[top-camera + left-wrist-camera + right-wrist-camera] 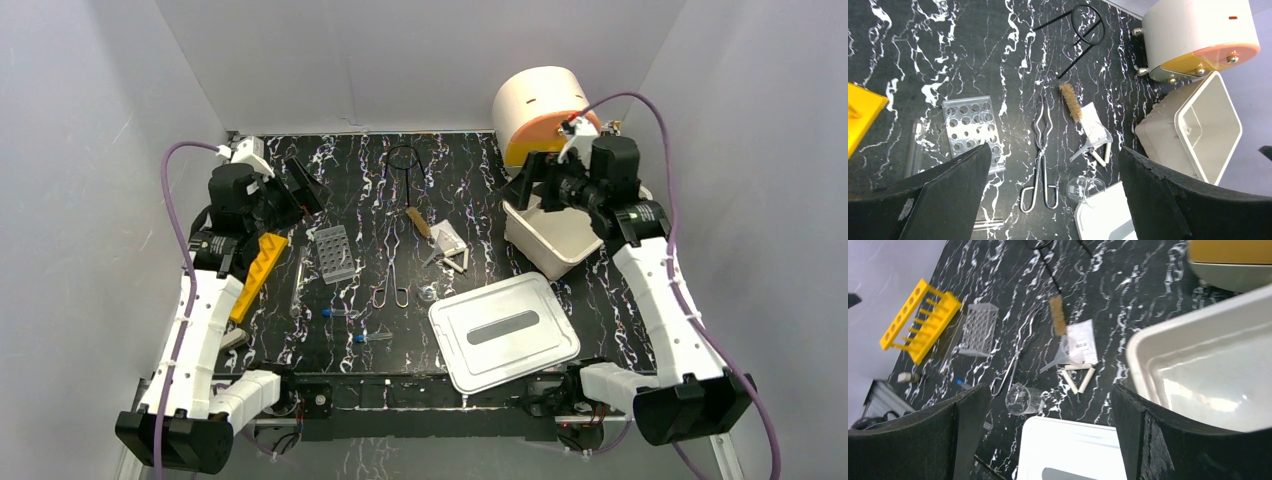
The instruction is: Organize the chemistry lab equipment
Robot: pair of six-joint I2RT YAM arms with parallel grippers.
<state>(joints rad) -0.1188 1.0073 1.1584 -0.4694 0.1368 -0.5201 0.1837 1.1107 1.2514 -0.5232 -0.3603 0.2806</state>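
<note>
Both end effectors hung above the table, released and holding nothing: the left end effector (1054, 149) over the left side and the right end effector (1050, 387) above the white bin (555, 240) at the far right. Nothing looked sorted yet.

The equipment lay scattered across the middle of the table. The wire loop (1087, 22) was at the far edge and the brush (1070, 102) was nearer. The tongs (1040, 150) lay flat just beside the grey rack (970, 130). The white triangle (1080, 375) sat bunched with a clear funnel (1098, 135) and a small packet (1082, 342). Two blue-capped tubes (340, 313) lay on their sides near the front, and the glass rod (297, 285) lay between the grey rack and a yellow rack (258, 270).

The main risk seemed to be the crowding. A grab at the triangle would probably drag the funnel or packet along. The small beaker (1083, 189) stood close to the tongs' handles and the flat lid (505, 330), so a careless reach could tip it. The tubes and rod were round and might roll away from a nudge. The tongs lay flat and thin, so fingers might slip off them.
</note>
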